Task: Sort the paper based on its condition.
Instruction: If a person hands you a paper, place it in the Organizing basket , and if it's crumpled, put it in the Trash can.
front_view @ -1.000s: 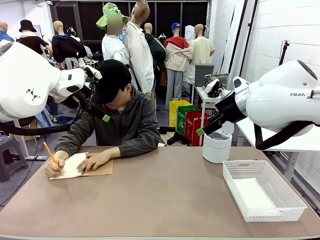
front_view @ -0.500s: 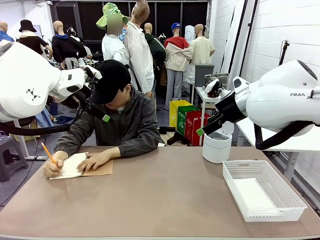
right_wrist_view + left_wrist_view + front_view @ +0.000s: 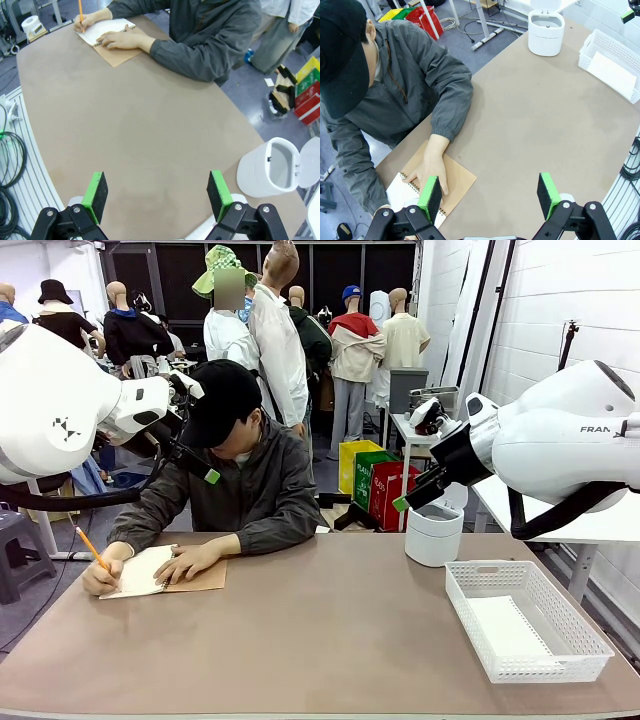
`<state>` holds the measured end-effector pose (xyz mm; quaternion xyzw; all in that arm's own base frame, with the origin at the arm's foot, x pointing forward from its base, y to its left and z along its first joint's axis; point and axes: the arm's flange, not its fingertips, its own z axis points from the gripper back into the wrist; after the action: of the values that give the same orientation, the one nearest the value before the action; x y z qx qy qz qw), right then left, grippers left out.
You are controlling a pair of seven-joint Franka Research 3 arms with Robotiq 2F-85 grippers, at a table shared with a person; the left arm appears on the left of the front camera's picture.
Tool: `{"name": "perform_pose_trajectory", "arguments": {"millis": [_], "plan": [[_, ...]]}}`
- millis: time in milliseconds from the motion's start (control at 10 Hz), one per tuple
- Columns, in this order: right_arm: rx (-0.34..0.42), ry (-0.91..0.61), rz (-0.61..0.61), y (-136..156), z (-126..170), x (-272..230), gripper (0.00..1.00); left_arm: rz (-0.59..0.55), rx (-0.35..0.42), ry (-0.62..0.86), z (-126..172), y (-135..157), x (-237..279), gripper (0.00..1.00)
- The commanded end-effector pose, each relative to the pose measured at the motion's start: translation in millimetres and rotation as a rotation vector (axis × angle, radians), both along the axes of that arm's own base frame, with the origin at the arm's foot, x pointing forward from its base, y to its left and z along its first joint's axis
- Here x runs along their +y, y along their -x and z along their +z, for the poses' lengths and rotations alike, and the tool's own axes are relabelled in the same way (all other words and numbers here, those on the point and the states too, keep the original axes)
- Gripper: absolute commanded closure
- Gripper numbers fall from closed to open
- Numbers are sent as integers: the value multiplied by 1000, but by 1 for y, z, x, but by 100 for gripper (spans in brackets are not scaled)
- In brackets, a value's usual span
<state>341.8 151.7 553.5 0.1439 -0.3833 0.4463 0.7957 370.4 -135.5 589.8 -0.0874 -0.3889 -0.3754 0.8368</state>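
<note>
the paper (image 3: 505, 627) lies flat in the white basket (image 3: 550, 668) at the robot's right end of the table (image 3: 330, 640), near the robot's edge. from the left wrist view the paper (image 3: 612, 71) shows as a pale sheet on the basket floor; whether it is one sheet or several stacked is hard to say.

the right gripper (image 3: 157, 194) hangs above the table with its green pads spread wide and nothing between them. in the front view it sits up beside the white bin (image 3: 433, 533), above and beyond the basket, well apart from the paper. the left gripper (image 3: 489, 191) is also spread wide and empty, raised over the person's end of the table, far across from the basket.

the person leans over a spiral notebook (image 3: 205, 580) with a brown cover. one hand (image 3: 190, 562) rests flat on it; the other hand (image 3: 100, 580) grips an orange pencil (image 3: 90, 547) pinched at the open page. neither hand is near the paper in the basket.

against a second ago, the pencil hand has slid a little toward the robot's left and the pencil sits lower. both arms, the basket and the paper lie as they were.
</note>
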Motion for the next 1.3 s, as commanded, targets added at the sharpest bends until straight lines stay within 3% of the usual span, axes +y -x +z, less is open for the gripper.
{"name": "perform_pose_trajectory", "arguments": {"millis": [0, 1200], "plan": [[7, -8, 6, -1, -2, -1, 0, 12, 6, 6, 0, 0, 0, 0], [7, -8, 6, -1, -2, -1, 0, 12, 6, 6, 0, 0, 0, 0]]}}
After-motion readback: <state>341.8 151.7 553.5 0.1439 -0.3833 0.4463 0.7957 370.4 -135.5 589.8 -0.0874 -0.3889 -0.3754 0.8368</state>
